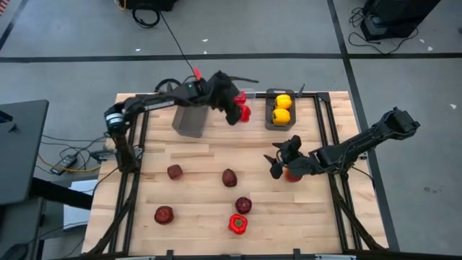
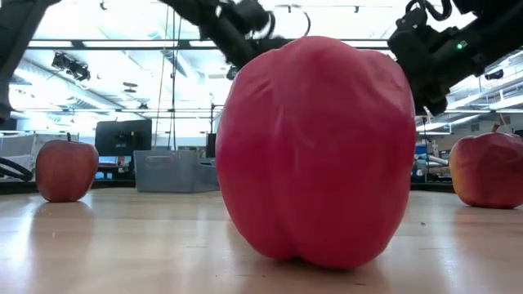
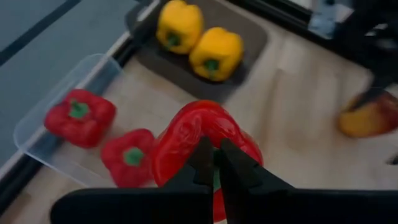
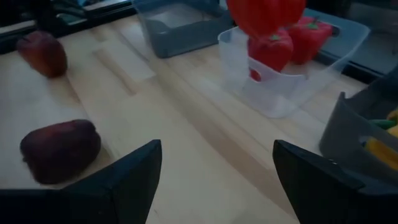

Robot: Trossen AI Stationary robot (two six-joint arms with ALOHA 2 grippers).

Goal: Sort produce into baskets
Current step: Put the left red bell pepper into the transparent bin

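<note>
Red pepper point(image 3: 199, 140) clamped in left pincer point(image 3: 214, 163) above clear bin point(image 3: 56, 134); right pincer point(image 4: 214, 163) agape.

Clear bin point(image 1: 242, 108): from above, my left arm covers most of it; only a bit of red shows beside my left hand point(image 1: 232, 114).
Held red pepper point(image 3: 202, 146): its stem is hidden behind my left fingers point(image 3: 205, 163), and the wrist picture's edge cuts its lower part.
Piece under my right hand point(image 1: 285, 160): from above only an orange-red sliver point(image 1: 292, 174) shows; I cannot tell what it is.
Orange piece point(image 3: 368, 117) far off in the left wrist view: blurred, partly behind a dark arm.
Front red pepper point(image 2: 317, 151): it blocks the middle of the bench point(image 2: 122, 245) in the low view.
Grey bin point(image 4: 357, 134): cut off by the right wrist picture's edge.
</note>
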